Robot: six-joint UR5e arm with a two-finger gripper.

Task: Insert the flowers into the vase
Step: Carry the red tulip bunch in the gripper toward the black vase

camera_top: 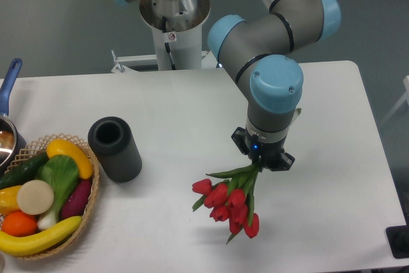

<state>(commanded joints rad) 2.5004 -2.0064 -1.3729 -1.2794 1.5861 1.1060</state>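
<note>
Fixed camera view. You have the end effector over the near-right part of the white surface, pointing downward, closed on the green stems of the flowers. The fingertips themselves are hidden behind the stems and the wrist housing, so you cannot read the exact gap, but the bunch hangs from it. The red heads sit below and to the left of the grip, the bundle tilted, with one leaf sticking out to the left. Whether the lowest heads touch the surface cannot be told.

The vase stands upright on the left half of the surface, its round mouth open and facing up, well apart from the flowers and to their left. Just left of the vase you find a wicker basket at the near-left edge, filled with fruit and vegetables. At the far-left edge a pot with a blue handle is partly cut off by the frame.
</note>
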